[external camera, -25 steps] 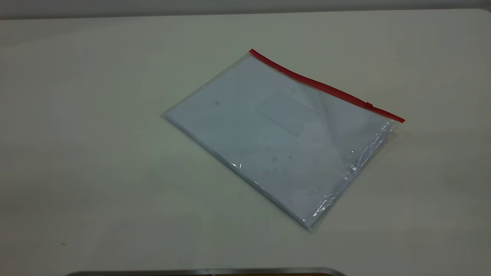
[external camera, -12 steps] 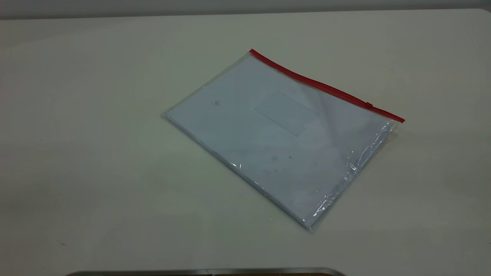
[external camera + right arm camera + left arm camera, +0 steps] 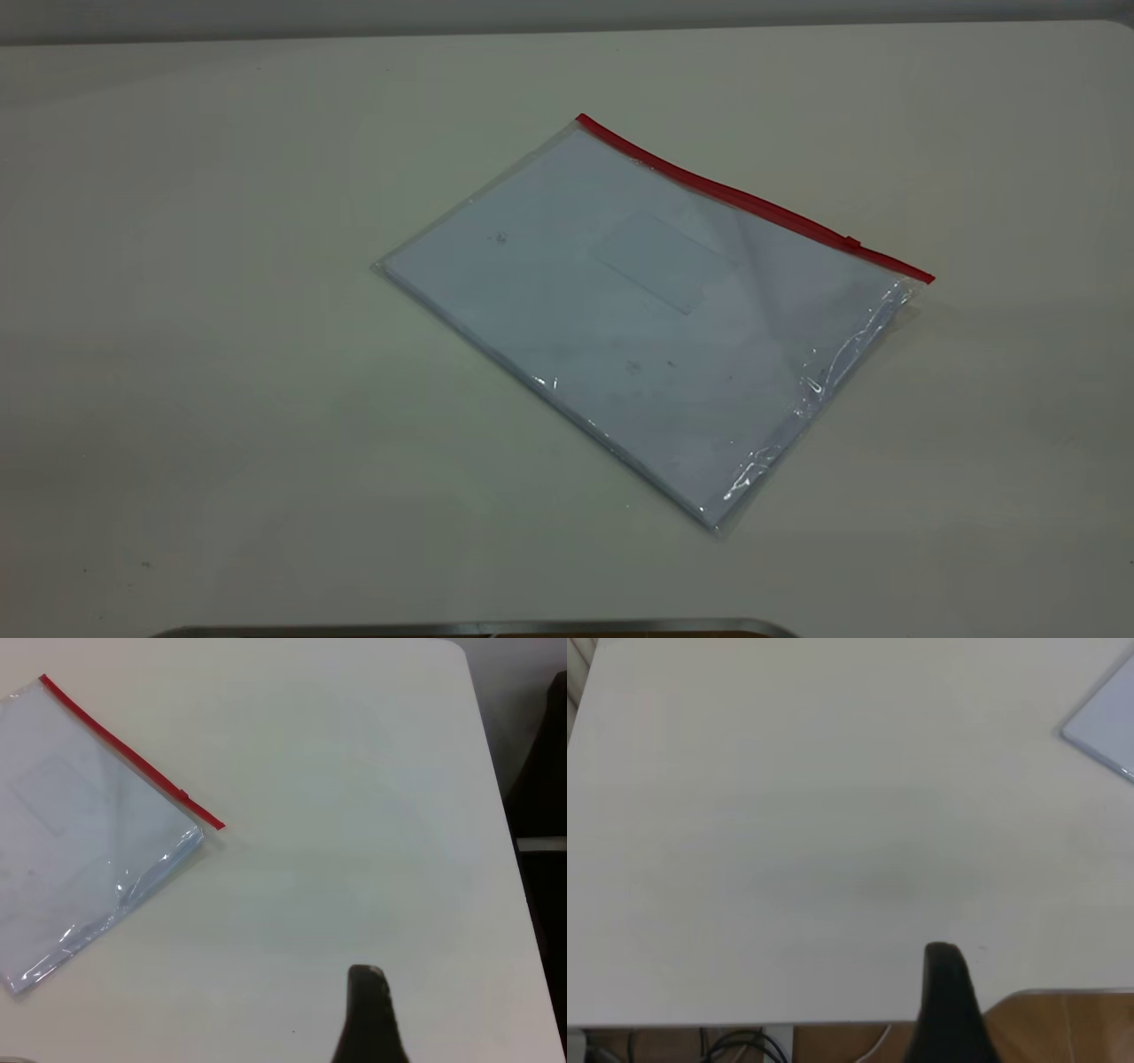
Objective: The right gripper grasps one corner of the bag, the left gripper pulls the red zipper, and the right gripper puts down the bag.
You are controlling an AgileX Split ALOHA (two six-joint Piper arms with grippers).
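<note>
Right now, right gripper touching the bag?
Apart. The right wrist view shows bare table between the right gripper and the bag; its red zipper lies untouched.

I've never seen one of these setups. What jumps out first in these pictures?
A clear plastic bag holding white sheets lies flat near the middle of the pale table. A bright red zipper runs along its far long edge, with a small slider tab near the right end. No robot arm shows from outside.

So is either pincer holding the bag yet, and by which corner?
Nothing is held. The bag lies flat on the table, untouched; each wrist view shows only a pincer finger over bare table.
</note>
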